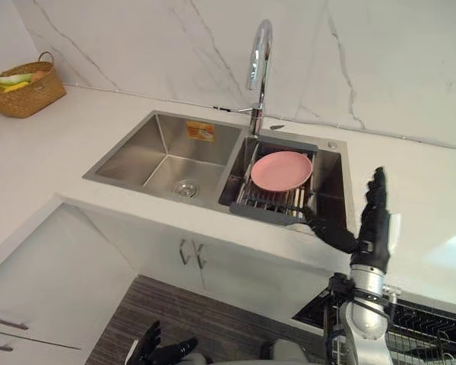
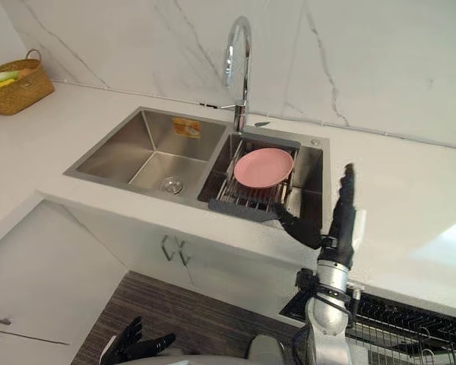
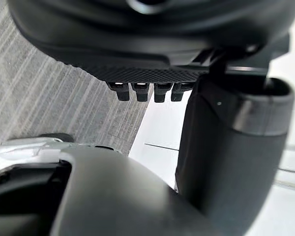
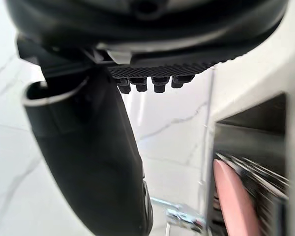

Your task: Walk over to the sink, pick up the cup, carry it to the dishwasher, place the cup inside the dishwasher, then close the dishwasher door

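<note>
The plate (image 1: 281, 169) is pink, the sink (image 1: 148, 152) silver-grey with an orange sticker (image 1: 200, 131), the tap (image 1: 258, 61) chrome. The wall (image 1: 380, 61) is white with grey veins, the counter (image 1: 38, 160) white, the basket (image 1: 26, 95) tan, the floor (image 1: 182, 312) dark-striped.

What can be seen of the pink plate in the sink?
The pink plate is round and plain, with a shallow raised rim and a matte surface, maybe plastic. It is empty and lies face up on a wire drying rack set in the right basin of the steel sink, in front of the faucet. Only the rack touches it; the open right hand stands apart.
</note>
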